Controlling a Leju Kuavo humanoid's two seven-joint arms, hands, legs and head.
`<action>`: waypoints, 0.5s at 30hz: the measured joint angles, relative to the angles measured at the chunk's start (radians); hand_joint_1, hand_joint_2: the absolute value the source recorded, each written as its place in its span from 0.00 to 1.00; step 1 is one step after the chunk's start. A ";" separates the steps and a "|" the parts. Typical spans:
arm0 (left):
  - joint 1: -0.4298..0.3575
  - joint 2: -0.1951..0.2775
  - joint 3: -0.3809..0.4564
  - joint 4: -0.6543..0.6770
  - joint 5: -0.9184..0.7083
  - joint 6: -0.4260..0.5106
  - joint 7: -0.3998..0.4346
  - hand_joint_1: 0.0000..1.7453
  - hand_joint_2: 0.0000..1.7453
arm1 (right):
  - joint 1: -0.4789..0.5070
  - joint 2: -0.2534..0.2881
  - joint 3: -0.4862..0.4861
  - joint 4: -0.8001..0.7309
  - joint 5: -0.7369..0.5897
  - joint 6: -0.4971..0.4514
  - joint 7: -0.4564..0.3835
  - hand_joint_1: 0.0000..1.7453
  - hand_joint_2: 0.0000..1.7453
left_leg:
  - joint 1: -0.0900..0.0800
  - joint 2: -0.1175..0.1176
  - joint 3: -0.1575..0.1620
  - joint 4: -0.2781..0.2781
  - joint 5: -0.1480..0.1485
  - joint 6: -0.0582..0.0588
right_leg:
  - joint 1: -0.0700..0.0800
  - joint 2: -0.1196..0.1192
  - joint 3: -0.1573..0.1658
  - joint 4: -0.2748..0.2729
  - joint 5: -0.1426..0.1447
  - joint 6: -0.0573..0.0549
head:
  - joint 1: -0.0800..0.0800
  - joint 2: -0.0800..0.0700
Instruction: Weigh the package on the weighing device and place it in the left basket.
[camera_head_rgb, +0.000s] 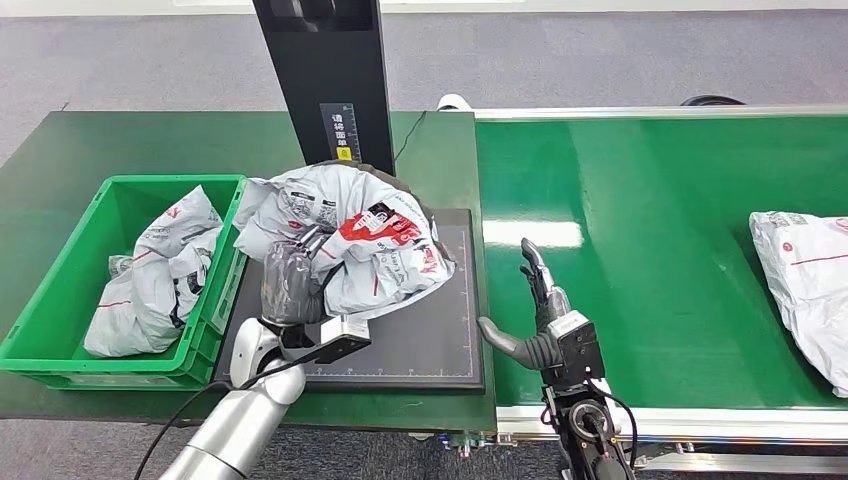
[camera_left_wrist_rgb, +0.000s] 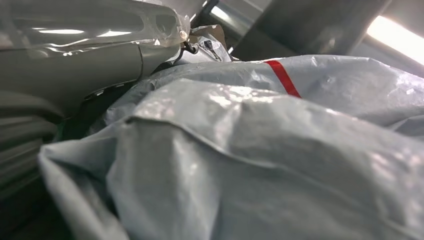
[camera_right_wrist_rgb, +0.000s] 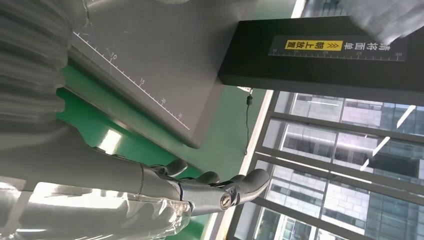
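Grey crinkled plastic mailer, red-and-white label: the package (camera_head_rgb: 370, 240) is held up above the black weighing platform (camera_head_rgb: 420, 340), bulging over the platform's 9 o'clock edge toward the green basket (camera_head_rgb: 60, 300). Left robot hand (camera_head_rgb: 290, 285) is dug into the package's near-left side, fingers curled into the plastic, so clamped on the package; the left wrist view has bag film (camera_left_wrist_rgb: 260, 150) pressed right against the camera, which fits a close grip. Judgement: grabbed on the basket-side end so it can be carried straight to 9 o'clock.

Long axis of the package runs roughly 10 o'clock to 4 o'clock across the platform, label face up, the floppy end pointing at the basket rim. Basket already holds other grey mailers (camera_head_rgb: 150, 280), so the drop lands on top of those.

Right robot hand (camera_head_rgb: 535, 310) stands at the green conveyor belt's (camera_head_rgb: 650, 220) near-left edge, just beside the platform, fingers apart and straight, holding nothing, probably parked out of the way. Another mailer (camera_head_rgb: 805, 280) waits on the belt at 3 o'clock. Black scanner post (camera_head_rgb: 325, 70) rises behind the platform at 12 o'clock.
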 joint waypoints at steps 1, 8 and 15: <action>0.007 0.002 0.004 -0.015 -0.001 0.001 0.000 1.00 1.00 | 0.000 -0.001 0.000 -0.001 0.000 0.000 0.000 0.00 1.00 | 0.000 0.000 0.000 0.000 0.000 0.000 | 0.000 0.000 0.000 0.000 0.000 0.000 | 0.000 0.000; 0.080 -0.030 0.200 -0.234 -0.195 0.002 -0.074 1.00 1.00 | 0.035 -0.009 -0.009 -0.031 -0.007 -0.020 0.000 0.00 1.00 | 0.000 0.002 0.000 0.000 -0.001 0.000 | 0.000 0.002 -0.001 0.000 0.000 0.000 | 0.002 0.000; 0.077 0.005 0.479 -0.294 -0.224 0.002 0.086 1.00 1.00 | 0.082 -0.020 -0.036 -0.081 -0.004 -0.027 0.000 0.00 1.00 | 0.002 0.002 0.000 0.000 -0.001 -0.002 | 0.002 0.002 -0.001 0.000 0.000 -0.001 | 0.002 0.000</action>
